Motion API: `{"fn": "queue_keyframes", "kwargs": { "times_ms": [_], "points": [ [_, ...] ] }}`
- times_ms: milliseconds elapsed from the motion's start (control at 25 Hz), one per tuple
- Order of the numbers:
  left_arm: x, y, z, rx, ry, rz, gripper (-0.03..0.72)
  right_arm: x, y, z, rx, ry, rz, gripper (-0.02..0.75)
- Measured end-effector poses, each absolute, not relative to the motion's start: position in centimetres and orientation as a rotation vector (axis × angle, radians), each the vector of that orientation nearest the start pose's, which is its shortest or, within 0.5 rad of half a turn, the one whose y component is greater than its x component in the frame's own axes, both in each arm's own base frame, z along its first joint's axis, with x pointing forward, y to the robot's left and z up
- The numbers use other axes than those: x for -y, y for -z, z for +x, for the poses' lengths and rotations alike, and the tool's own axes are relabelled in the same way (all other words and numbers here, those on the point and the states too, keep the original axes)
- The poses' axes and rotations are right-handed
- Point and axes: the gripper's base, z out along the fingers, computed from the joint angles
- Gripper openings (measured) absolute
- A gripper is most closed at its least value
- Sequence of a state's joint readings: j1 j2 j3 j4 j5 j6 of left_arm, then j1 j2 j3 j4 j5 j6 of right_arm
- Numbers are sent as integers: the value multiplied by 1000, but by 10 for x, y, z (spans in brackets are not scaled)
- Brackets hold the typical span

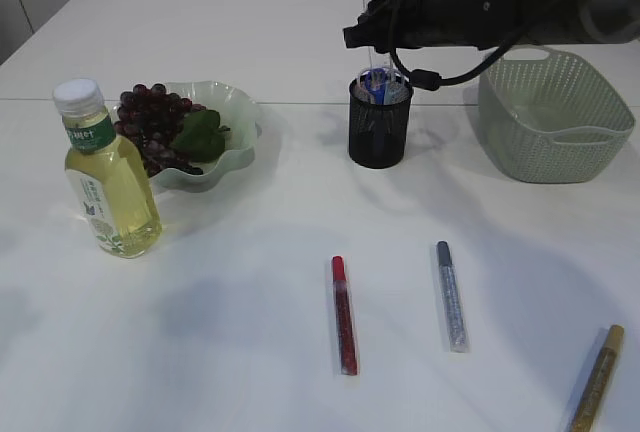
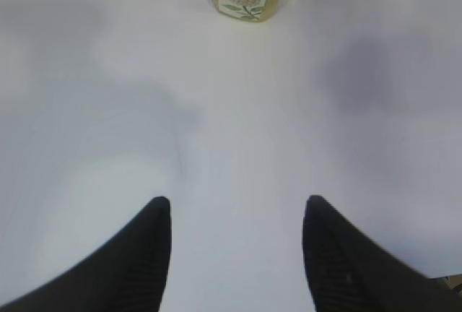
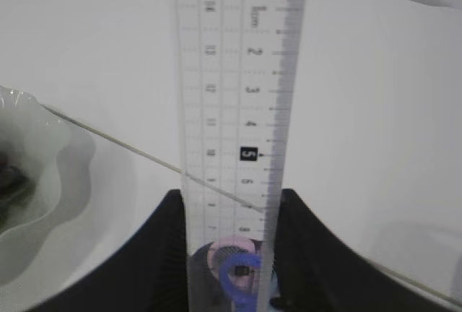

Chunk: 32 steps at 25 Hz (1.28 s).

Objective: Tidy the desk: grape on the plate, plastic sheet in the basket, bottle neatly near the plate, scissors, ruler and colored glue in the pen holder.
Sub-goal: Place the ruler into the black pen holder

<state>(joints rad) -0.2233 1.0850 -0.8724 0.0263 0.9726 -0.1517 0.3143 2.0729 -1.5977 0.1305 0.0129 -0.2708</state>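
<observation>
Grapes (image 1: 155, 124), dark purple with a green leaf, sit on the pale green wavy-edged plate (image 1: 238, 112) at the left of the exterior view, and the clear plastic bottle of yellow drink with a white cap (image 1: 106, 177) stands upright just in front of it. The black mesh pen holder (image 1: 380, 132) is mid-table with blue scissor handles (image 1: 378, 82) poking out; the sage green plastic basket (image 1: 555, 117) is off to its right. Three glue pens lie on the white tabletop (image 1: 250, 352) near the front: a red one (image 1: 344, 314), a silver one (image 1: 451, 295) and a gold one (image 1: 598, 377) at the right edge. The right arm hangs over the holder.

Left wrist view: the left gripper (image 2: 237, 254) has its jaws spread apart over bare tabletop, nothing between them, with the bottle's base up ahead.

Right wrist view: the right gripper (image 3: 231, 254) has its jaws clamped on the clear plastic ruler (image 3: 234, 124), held upright, its lower end down by the scissor handles in the holder.
</observation>
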Motion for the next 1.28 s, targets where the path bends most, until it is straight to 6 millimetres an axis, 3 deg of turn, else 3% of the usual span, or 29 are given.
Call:
{"fn": "queue_keyframes", "kwargs": {
  "times_ms": [240, 720, 1280],
  "points": [
    [41, -300, 190, -2673, 84, 109, 425, -157, -234, 483, -1906, -113, -443, 296],
    [41, -300, 190, -2673, 84, 109, 425, -159, -204, 489, -1960, -106, -461, 296],
    [41, -300, 190, -2673, 83, 109, 425, -159, -199, 487, -2001, -111, -470, 297]
  ]
}}
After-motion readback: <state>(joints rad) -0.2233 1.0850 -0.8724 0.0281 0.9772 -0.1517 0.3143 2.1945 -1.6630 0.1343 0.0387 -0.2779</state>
